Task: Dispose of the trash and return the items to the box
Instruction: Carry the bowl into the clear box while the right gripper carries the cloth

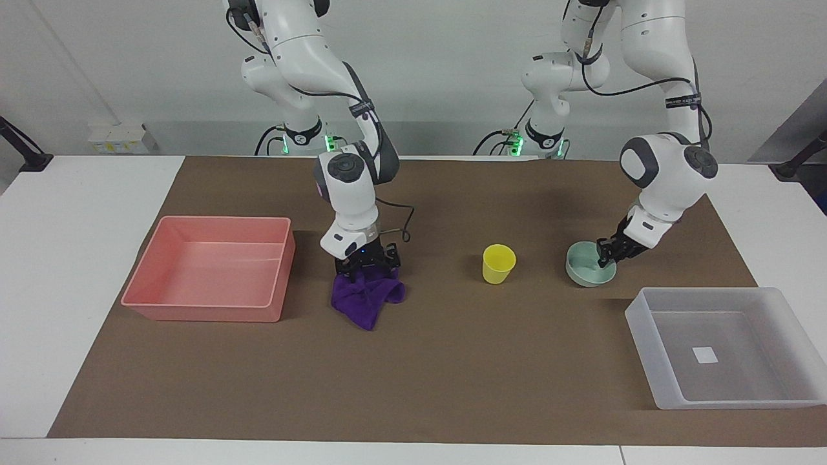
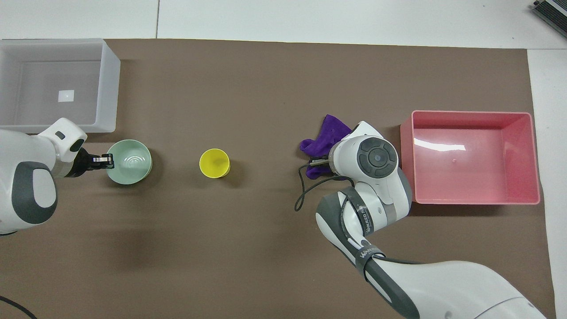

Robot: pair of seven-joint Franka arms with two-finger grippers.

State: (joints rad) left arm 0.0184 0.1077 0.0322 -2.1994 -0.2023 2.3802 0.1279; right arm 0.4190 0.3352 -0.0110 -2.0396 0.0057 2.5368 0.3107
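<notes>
The right hand (image 1: 366, 261) pressed into the purple rag (image 1: 366, 298), grip unclear, beside the pink tray (image 1: 145, 284); the left hand (image 1: 608, 253) clenched the bowl (image 1: 585, 272) rim for lifting toward the box (image 1: 646, 329)

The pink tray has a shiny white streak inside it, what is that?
In the overhead view it is glare from a light on the pink tray base; in the facing view the same tray shows a fainter pale line. Soft arm shadows darken the brown mat in both.
</notes>
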